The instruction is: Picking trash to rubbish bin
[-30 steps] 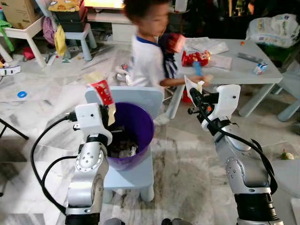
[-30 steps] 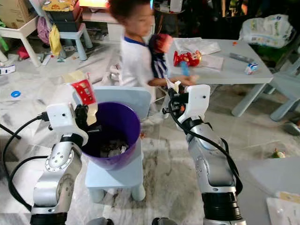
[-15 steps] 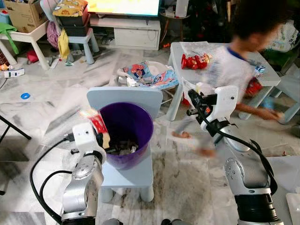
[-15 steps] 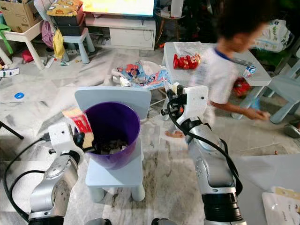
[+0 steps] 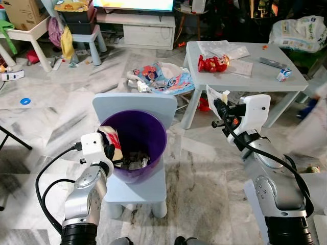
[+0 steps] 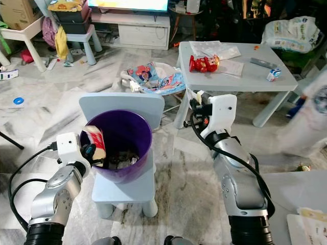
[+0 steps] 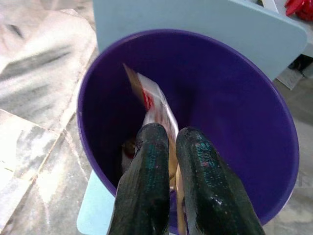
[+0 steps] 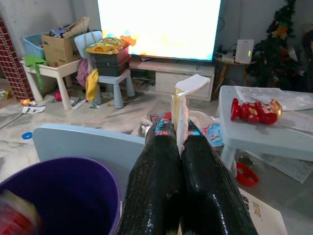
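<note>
While the left end effector [image 5: 110,151] sits at the near rim of the purple bin [image 5: 153,133], its fingers clamped on a red-and-white wrapper [image 5: 111,139], the head views show that wrapper leaning just inside the bin's mouth, with other scraps lying at the bottom. The bin stands on a small pale-blue chair [image 5: 135,106]. Off to the other side, well apart from the bin, the right end effector [image 6: 197,104] is up in the air, pinching a pale slip of paper [image 6: 200,96]. A grey bench [image 6: 245,69] with a red toy [image 6: 203,63] lies beyond it, and a blurred person [image 6: 312,115] is passing close on that side. That's the worry: a bump to the right arm could knock the paper loose onto the floor.

Over to the left wrist view: both fingers [image 7: 146,186] pressed together on the wrapper's lower edge, its top pointing into the bin. A release here looks safe, though the stiff wrapper could catch the rim and tip out.

Right wrist view: fingers [image 8: 156,166] shut on the folded paper [image 8: 186,95], the bin's rim off below and to one side. Letting go now would miss it entirely.
</note>
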Tool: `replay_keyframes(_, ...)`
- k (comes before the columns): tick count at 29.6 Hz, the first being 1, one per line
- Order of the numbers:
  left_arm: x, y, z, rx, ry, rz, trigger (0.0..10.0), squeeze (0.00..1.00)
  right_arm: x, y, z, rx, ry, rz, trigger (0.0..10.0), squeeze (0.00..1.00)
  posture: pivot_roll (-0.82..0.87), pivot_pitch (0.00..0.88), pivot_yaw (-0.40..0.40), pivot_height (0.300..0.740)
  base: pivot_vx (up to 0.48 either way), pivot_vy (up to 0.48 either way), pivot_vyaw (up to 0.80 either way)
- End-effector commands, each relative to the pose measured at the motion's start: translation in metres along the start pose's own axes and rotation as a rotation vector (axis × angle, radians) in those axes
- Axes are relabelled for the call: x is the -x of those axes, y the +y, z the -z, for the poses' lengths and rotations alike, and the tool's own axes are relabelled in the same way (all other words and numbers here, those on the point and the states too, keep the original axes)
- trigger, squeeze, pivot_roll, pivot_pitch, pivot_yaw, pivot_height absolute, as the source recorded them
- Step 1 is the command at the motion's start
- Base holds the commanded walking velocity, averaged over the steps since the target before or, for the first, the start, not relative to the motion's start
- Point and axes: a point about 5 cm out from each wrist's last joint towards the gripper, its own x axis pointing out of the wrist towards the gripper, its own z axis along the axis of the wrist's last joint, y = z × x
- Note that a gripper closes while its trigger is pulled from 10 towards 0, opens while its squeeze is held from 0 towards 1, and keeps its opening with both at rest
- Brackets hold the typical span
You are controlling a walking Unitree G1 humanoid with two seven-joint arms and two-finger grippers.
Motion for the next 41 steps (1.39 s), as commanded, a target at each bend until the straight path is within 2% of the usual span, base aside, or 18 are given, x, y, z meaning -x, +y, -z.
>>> replay_keyframes(1, -0.002, -0.002, 0.003, -0.005, 0.009, 0.018, 10.0, 1.0, 0.004, -0.005, -0.004, -0.001, -0.007, 0.02, 0.0, 0.0, 0.0, 0.165, -0.102, 0.74, 0.0, 0.0, 0.0)
replay_keyframes(6, -0.002, -0.001, 0.001, -0.018, -0.015, 0.006, 10.0, 1.0, 0.003, -0.006, -0.004, 0.0, -0.003, 0.022, 0.0, 0.0, 0.01, 0.165, -0.105, 0.74, 0.0, 0.0, 0.0)
replay_keyframes(9, 0.003, 0.004, -0.013, -0.08, -0.102, -0.065, 10.0, 1.0, 0.001, -0.003, -0.003, -0.013, -0.007, 0.015, 0.0, 0.0, 0.04, 0.16, -0.101, 0.74, 0.0, 0.0, 0.0)
replay_keyframes(11, 0.007, 0.005, -0.017, -0.089, -0.131, -0.09, 10.0, 1.0, 0.0, -0.002, -0.003, -0.019, -0.008, 0.013, 0.0, 0.0, 0.04, 0.16, -0.101, 0.74, 0.0, 0.0, 0.0)
replay_keyframes(14, 0.021, 0.004, -0.023, -0.104, -0.186, -0.108, 10.0, 1.0, -0.004, 0.002, 0.003, -0.043, -0.004, 0.01, 0.0, 0.0, 0.08, 0.152, -0.089, 0.74, 0.0, 0.0, 0.0)
replay_keyframes(15, 0.031, 0.002, -0.024, -0.114, -0.209, -0.104, 10.0, 1.0, -0.008, 0.003, 0.009, -0.059, 0.004, 0.014, 0.0, 0.0, 0.11, 0.15, -0.083, 0.74, 0.0, 0.0, 0.0)
replay_keyframes(17, 0.038, 0.0, -0.023, -0.132, -0.218, -0.101, 10.0, 1.0, -0.011, 0.005, 0.014, -0.068, 0.013, 0.017, 0.0, 0.0, 0.13, 0.148, -0.08, 0.74, 0.0, 0.0, 0.0)
replay_keyframes(18, 0.044, -0.001, -0.022, -0.143, -0.225, -0.103, 10.0, 0.0, -0.013, 0.006, 0.017, -0.075, 0.015, 0.014, 0.0, 0.0, 0.14, 0.148, -0.078, 0.74, 0.0, 0.0, 0.0)
replay_keyframes(23, 0.069, 0.0, -0.015, -0.165, -0.23, -0.122, 10.0, 0.0, -0.024, 0.013, 0.024, -0.095, 0.013, 0.002, 0.0, 0.0, 0.19, 0.144, -0.067, 0.74, 0.0, 0.0, 0.7)
replay_keyframes(25, 0.073, 0.0, -0.013, -0.18, -0.223, -0.122, 10.0, 0.0, -0.027, 0.014, 0.026, -0.096, 0.013, 0.0, 0.0, 0.0, 0.2, 0.143, -0.064, 0.74, 0.0, 0.0, 0.8)
replay_keyframes(30, 0.079, 0.0, -0.012, -0.186, -0.213, -0.117, 10.0, 0.0, -0.032, 0.016, 0.03, -0.104, 0.009, 0.001, 0.0, 0.0, 0.21, 0.142, -0.058, 0.74, 0.0, 0.0, 0.74)
replay_keyframes(41, 0.087, -0.007, -0.011, -0.188, -0.189, -0.076, 10.0, 0.0, -0.044, 0.022, 0.034, -0.144, -0.021, 0.015, 0.0, 0.0, 0.22, 0.141, -0.05, 0.74, 0.0, 0.0, 0.0)
